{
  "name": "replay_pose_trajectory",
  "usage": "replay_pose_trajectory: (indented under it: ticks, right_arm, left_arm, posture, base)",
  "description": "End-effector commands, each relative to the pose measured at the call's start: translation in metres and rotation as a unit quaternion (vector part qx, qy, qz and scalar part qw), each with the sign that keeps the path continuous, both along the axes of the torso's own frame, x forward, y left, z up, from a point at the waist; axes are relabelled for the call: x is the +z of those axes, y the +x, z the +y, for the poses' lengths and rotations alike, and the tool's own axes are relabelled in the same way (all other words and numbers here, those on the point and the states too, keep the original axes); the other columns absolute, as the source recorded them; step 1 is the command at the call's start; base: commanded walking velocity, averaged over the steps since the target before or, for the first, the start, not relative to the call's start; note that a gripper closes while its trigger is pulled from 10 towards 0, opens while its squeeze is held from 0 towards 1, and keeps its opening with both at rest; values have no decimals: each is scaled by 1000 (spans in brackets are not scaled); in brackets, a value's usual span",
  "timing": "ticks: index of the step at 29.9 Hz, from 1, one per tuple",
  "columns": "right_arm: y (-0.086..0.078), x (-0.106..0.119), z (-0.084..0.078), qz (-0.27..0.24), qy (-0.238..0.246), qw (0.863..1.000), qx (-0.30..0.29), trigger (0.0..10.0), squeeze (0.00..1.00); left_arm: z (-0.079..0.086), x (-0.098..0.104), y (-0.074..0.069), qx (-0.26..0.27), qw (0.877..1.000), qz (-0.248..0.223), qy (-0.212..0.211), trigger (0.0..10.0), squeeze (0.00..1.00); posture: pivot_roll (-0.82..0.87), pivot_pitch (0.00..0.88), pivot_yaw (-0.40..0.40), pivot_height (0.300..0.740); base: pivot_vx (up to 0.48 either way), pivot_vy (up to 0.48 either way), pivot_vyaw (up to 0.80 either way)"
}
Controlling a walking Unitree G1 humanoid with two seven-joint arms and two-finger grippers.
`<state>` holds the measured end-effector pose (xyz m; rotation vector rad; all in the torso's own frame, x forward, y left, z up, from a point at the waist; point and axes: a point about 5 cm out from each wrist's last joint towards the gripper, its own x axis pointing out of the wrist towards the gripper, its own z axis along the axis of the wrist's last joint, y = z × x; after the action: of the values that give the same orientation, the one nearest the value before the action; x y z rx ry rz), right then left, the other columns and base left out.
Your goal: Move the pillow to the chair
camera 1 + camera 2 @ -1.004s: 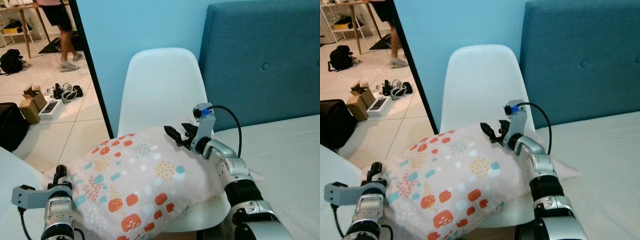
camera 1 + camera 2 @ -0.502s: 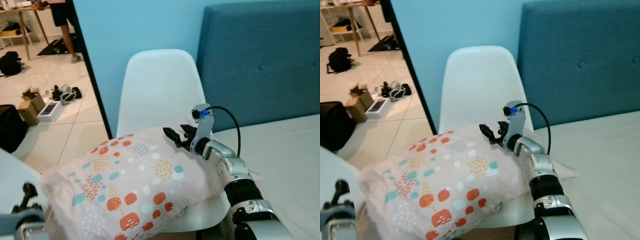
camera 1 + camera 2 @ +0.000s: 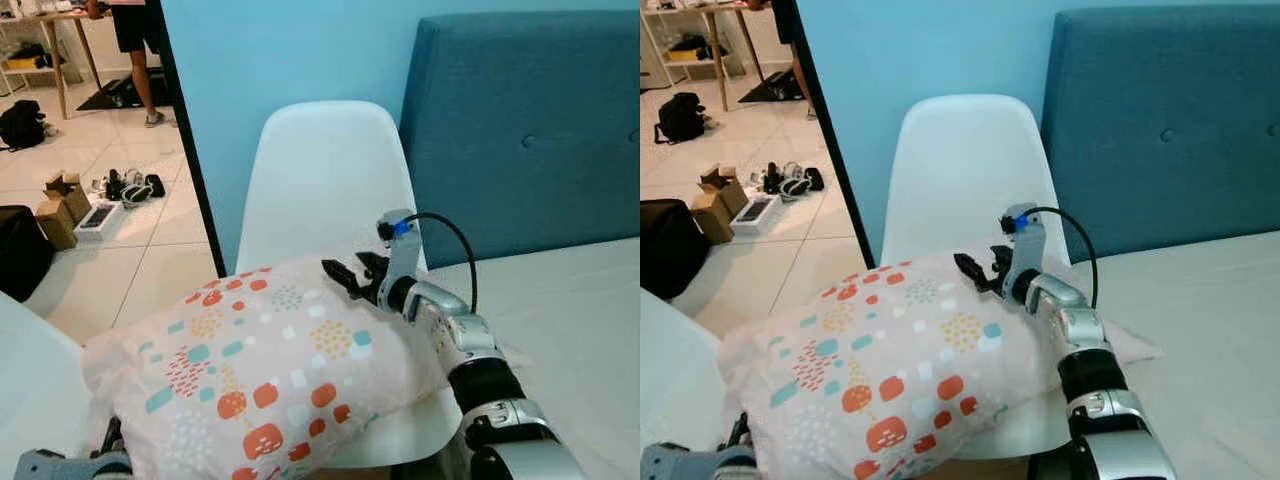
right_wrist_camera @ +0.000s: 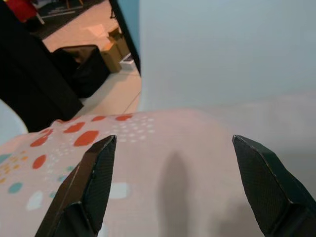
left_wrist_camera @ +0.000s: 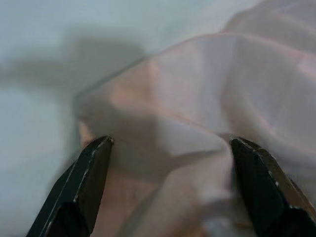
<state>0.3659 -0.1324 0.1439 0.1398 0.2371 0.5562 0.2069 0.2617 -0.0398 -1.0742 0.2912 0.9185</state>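
The pillow [image 3: 260,370], pale pink with orange, teal and white patches, lies on the seat of the white chair [image 3: 330,170] and overhangs its left front side. My right gripper [image 3: 352,268] hovers open just above the pillow's far right edge; the right wrist view shows its fingers [image 4: 89,182] spread over the patterned cloth [image 4: 148,168]. My left gripper [image 5: 170,143] is open low under the pillow's left corner. Plain pink pillow fabric [image 5: 197,98] bunches between its fingers, and its arm [image 3: 70,465] sits at the bottom left.
A bed with a white sheet [image 3: 580,320] and a blue headboard [image 3: 520,130] stands right of the chair. A dark door frame edge [image 3: 190,150] runs left of it. Boxes [image 3: 65,210], a black bag [image 3: 20,250] and a person's legs [image 3: 135,40] are on the tiled floor.
My left arm has dropped from the pillow's left end to below its corner. The pillow and the right gripper have barely moved. The view has shifted slightly.
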Motion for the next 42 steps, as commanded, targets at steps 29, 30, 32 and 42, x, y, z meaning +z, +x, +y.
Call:
replay_pose_trajectory:
  ticks: [29, 30, 32, 42]
  right_arm:
    - [-3, 4, -33, 23, -43, 997, -67, 10000, 0]
    - [-4, 2, -36, 32, -47, 996, -72, 10000, 0]
    - [-4, 0, -37, 38, -49, 995, -76, 10000, 0]
    - [-11, -8, -51, 74, -50, 991, -104, 10000, 0]
  left_arm:
    - [-111, 110, 152, -277, 928, -248, -35, 10000, 0]
    - [-126, 114, 155, -298, 919, -256, -42, 10000, 0]
    - [-136, 117, 156, -312, 912, -262, -47, 10000, 0]
    - [-128, 93, 141, -336, 918, -212, -2, 10000, 0]
  posture:
    - [-58, 38, 40, 575]
    - [-65, 37, 43, 575]
    - [-65, 37, 43, 575]
    - [-81, 58, 47, 575]
  base:
    - [0, 0, 0]
    - [0, 0, 0]
    - [0, 0, 0]
    - [0, 0, 0]
